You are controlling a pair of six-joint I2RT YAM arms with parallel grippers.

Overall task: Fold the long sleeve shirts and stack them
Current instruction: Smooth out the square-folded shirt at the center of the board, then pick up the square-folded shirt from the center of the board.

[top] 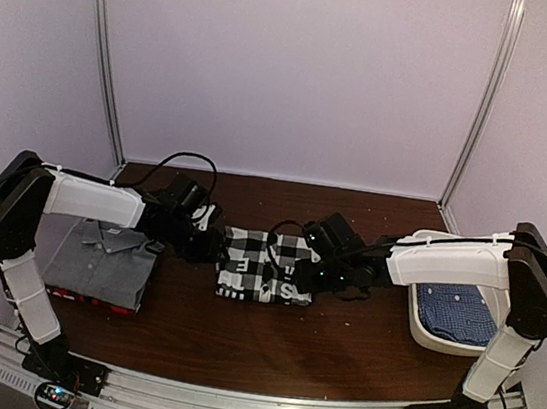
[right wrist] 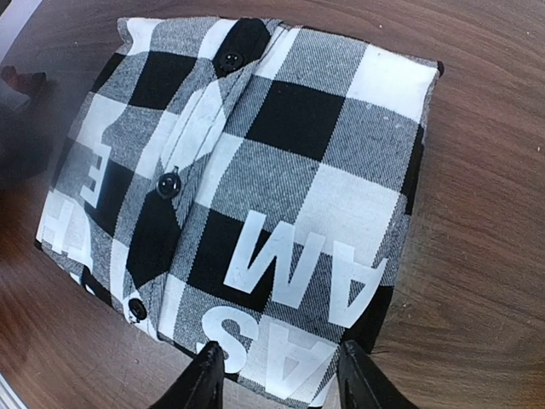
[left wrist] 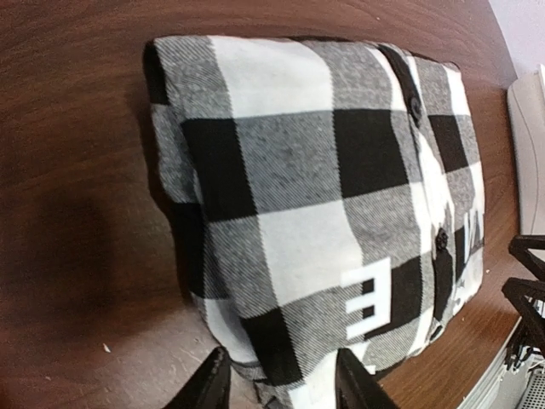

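A black-and-white check shirt (top: pixel 263 266) lies folded into a flat rectangle at mid-table, white letters on its front. My left gripper (top: pixel 210 241) is at its left edge, my right gripper (top: pixel 311 268) at its right edge. In the left wrist view the left gripper (left wrist: pixel 281 388) is open, its fingers (left wrist: pixel 209 385) spread astride the check shirt's (left wrist: pixel 315 179) near corner. The right gripper (right wrist: pixel 283 379) is open too, its fingers (right wrist: pixel 203 377) either side of the lettered edge of the check shirt (right wrist: pixel 255 170). A folded grey shirt (top: pixel 103 259) rests on a red-black shirt (top: pixel 88 298) at left. A blue shirt (top: pixel 456 313) lies in the tub.
The white oval tub (top: pixel 420 330) stands at the right of the brown table (top: pixel 266 340), close under the right arm. Pale walls with metal posts close in the back and sides. A metal rail runs along the near edge.
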